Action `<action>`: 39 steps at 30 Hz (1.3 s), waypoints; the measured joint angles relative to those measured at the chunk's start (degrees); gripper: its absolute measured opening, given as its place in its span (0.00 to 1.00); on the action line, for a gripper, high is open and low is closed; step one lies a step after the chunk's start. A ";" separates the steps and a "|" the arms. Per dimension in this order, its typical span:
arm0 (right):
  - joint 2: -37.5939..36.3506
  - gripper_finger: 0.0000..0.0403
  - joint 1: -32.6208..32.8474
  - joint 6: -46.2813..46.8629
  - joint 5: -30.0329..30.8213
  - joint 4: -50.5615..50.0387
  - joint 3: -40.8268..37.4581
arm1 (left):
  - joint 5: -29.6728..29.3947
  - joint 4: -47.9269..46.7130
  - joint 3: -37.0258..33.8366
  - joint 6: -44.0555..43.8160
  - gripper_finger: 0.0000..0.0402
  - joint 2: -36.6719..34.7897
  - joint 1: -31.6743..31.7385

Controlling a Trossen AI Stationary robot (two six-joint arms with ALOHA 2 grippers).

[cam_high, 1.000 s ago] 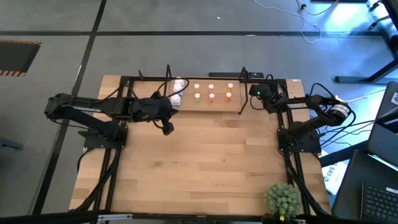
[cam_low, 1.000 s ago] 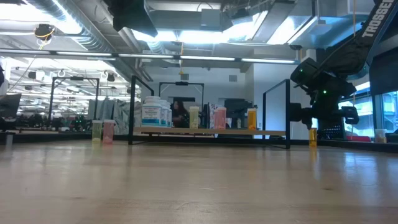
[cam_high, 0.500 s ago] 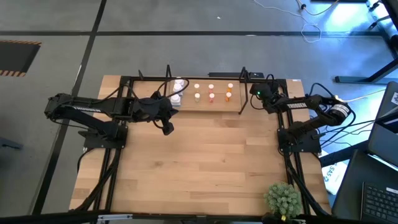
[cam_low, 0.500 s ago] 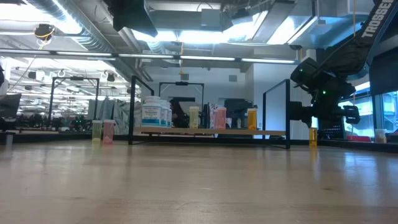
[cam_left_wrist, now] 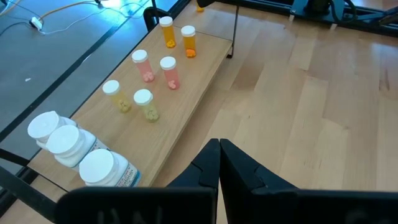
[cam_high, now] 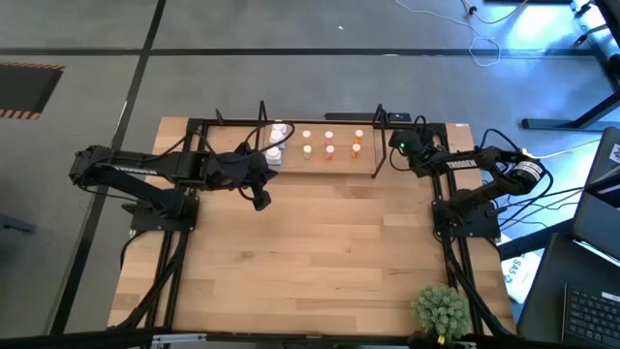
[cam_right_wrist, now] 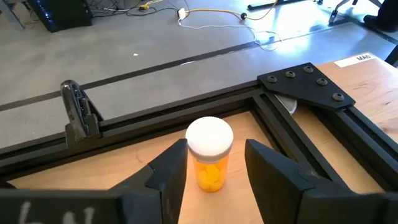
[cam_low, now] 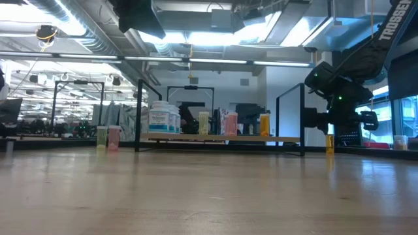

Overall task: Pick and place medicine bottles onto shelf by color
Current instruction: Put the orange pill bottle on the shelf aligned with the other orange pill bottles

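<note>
Now the right claw (cam_right_wrist: 211, 165) has its two dark fingers spread partway, one on each side of a small orange medicine bottle with a white cap (cam_right_wrist: 209, 155). The bottle stands straight up, right between the fingers and a little ahead of the tips. I cannot tell if the fingers touch it yet; there seems to be a thin gap on each side. So the claw probably only needs to squeeze and then lift.

This bottle sits in the far right corner of the wooden tabletop (cam_high: 320, 242), close to the black metal frame (cam_right_wrist: 292, 106) that runs just past it. That frame could bump the claw if it swings wide.

The low shelf with thin black end frames and a pale base (cam_left_wrist: 186, 81) is off to the side of the right claw, near but not touching. On it stand three white bottles, and cream, pink and orange bottles in pairs. The two orange ones (cam_left_wrist: 177, 36) are at the end nearest the right claw, so this bottle likely goes there.

The left claw (cam_left_wrist: 219, 163) is pinched shut with nothing in it, hanging just in front of the shelf's other end, by the chunky white bottles (cam_left_wrist: 74, 152).
</note>
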 joint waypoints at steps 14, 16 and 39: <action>0.00 0.31 0.00 0.08 -0.92 0.02 0.00 | 0.00 0.00 0.00 -0.01 0.00 0.00 -0.01; 0.00 0.29 0.01 0.11 -2.03 0.05 0.00 | 0.00 0.00 0.00 -0.01 0.00 0.00 -0.02; 0.04 0.23 0.70 -2.56 -6.60 -1.95 0.00 | 0.00 0.00 0.00 0.00 0.00 0.00 -0.02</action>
